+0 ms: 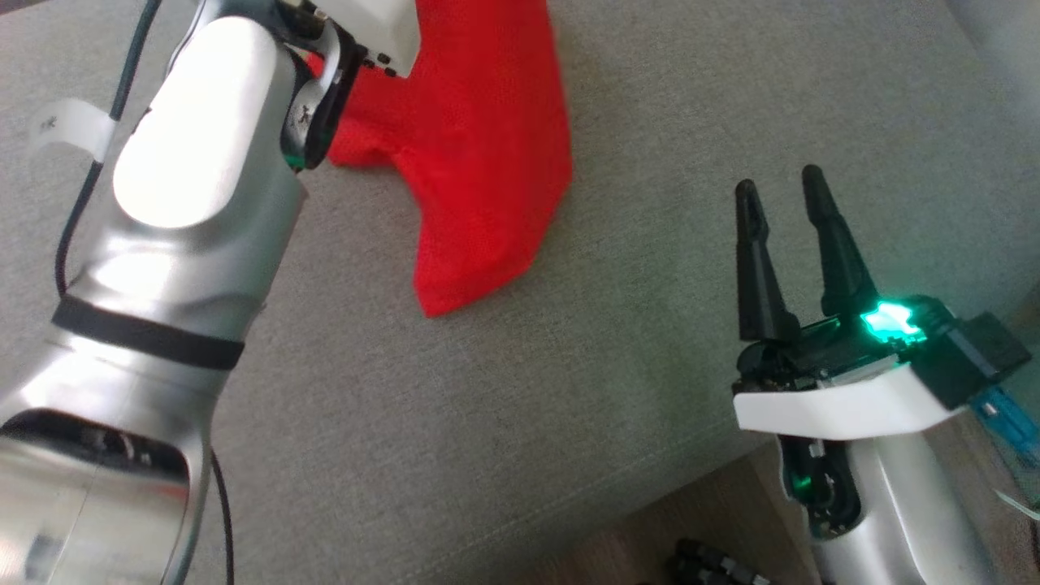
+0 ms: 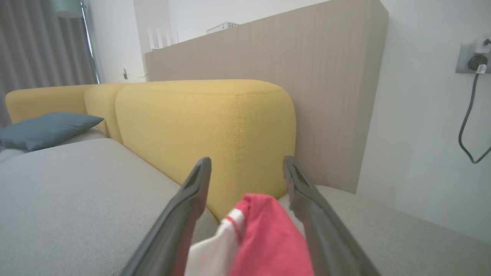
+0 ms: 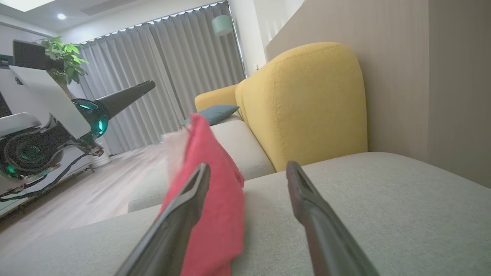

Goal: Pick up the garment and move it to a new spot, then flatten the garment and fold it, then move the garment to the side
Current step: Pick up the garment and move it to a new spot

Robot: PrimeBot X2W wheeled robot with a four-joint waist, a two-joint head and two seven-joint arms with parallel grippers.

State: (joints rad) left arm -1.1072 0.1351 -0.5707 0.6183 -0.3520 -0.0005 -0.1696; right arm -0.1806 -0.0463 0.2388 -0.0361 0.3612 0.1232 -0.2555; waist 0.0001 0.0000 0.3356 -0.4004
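Grey sofa seat [image 1: 617, 122] is bearing the red garment [image 1: 479, 162], which is lying just below the left gripper [image 2: 247, 163], its fingers standing apart; the right gripper [image 1: 778, 180], likewise spread, is hovering farther off.

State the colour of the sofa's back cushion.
Mustard yellow. The back cushion shows best in the left wrist view.

I count one red garment [image 1: 479, 162]. Two claws are mine, my left claw [image 2: 245, 168] and my right claw [image 1: 780, 187], with two dark fingers [image 1: 760, 268] on each. On the one sofa [image 2: 76, 184] I make out three yellow back cushions [image 2: 207, 130] and one blue-grey pillow [image 2: 46, 128]. The wall [image 2: 422, 115] has one socket [image 2: 472, 57] with one cable [image 2: 466, 122] plugged in. One potted plant [image 3: 63, 57], and one pale green lamp shade [image 3: 221, 25].
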